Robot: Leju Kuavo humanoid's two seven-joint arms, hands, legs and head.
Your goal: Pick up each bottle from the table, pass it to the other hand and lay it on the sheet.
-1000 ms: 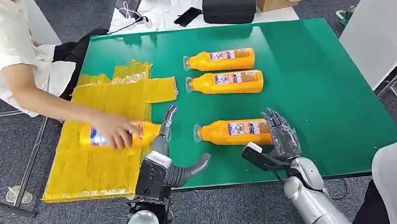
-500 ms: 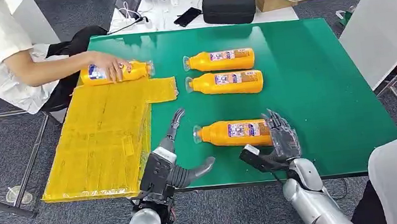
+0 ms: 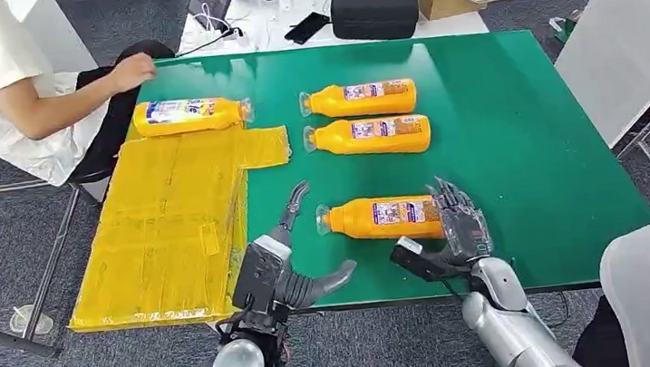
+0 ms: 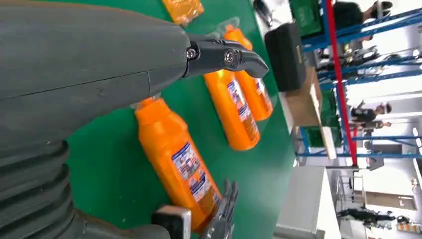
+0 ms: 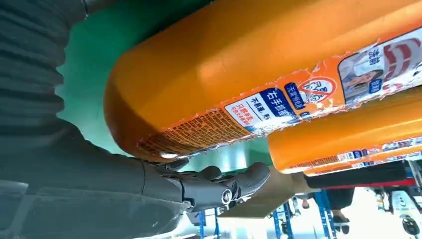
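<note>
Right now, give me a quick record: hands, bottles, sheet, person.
left hand: open, holds nothing, hovers at the table's near edge beside the sheet
right hand: fingers at the base of the near bottle; not gripping it
bottles on table: near bottle plus two side by side further back, all lying down
fourth bottle: lying at the sheet's far end
sheet: yellow, no bottle on its near part
person: seated at far left, hand off the bottle

Three bottles lie on the table [image 3: 525,126]: two side by side at the middle, the near bottle [image 3: 382,217] before them. A fourth bottle [image 3: 189,115] lies left, on the sheet's far end
</note>
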